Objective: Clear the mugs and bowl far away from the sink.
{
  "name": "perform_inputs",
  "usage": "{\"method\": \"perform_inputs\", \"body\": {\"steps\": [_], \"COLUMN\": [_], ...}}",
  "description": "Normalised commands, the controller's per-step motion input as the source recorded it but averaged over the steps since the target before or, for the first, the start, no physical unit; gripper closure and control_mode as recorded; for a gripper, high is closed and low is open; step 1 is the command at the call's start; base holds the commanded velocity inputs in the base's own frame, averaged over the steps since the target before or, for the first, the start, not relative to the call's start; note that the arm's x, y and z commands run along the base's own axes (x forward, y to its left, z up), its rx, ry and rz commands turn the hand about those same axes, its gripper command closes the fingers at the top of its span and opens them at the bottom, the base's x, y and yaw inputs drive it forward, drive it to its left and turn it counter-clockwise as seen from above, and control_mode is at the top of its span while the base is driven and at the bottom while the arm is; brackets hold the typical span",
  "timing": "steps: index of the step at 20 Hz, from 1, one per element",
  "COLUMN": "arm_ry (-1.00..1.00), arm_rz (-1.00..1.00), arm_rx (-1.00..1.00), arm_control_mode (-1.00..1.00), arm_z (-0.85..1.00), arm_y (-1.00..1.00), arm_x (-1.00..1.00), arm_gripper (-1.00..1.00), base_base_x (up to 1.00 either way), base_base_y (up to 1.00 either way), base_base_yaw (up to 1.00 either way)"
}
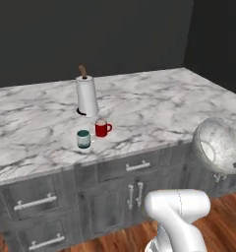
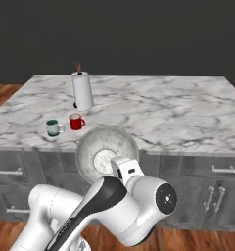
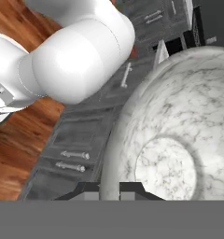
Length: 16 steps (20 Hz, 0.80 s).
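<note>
Bowl (image 2: 106, 151), speckled white-grey, is held tilted off the bench's (image 1: 154, 106) front edge, its rim pinched in the closed hand (image 3: 109, 190). Both mugs (image 1: 93, 133) sit near the front edge. Next: carry and set the bowl down.

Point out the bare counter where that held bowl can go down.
Gripper holds the bowl off the front edge. Open marble counter runs right of the paper towel roll. Crowded where the red mug and the teal mug stand.
</note>
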Motion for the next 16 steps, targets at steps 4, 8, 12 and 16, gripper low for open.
{"method": "perform_inputs", "body": {"steps": [4, 8, 12, 16], "arm_ry": [0.00, 0.00, 0.00, 0.00], "arm_rz": [0.00, 0.00, 0.00, 0.00], "arm_rx": [0.00, 0.00, 0.00, 0.00], "arm_control_mode": [1.00, 1.00, 1.00, 1.00], "arm_z": [0.00, 0.00, 0.00, 0.00], "arm_y": [0.00, 0.00, 0.00, 0.00], "arm_x": [0.00, 0.00, 0.00, 0.00], "arm_gripper": [1.00, 1.00, 1.00, 1.00], "base_base_x": [0.00, 0.00, 0.00, -0.01], "base_base_y": [0.00, 0.00, 0.00, -0.04], "base_base_yaw": [0.48, 0.47, 0.45, 0.35]}}
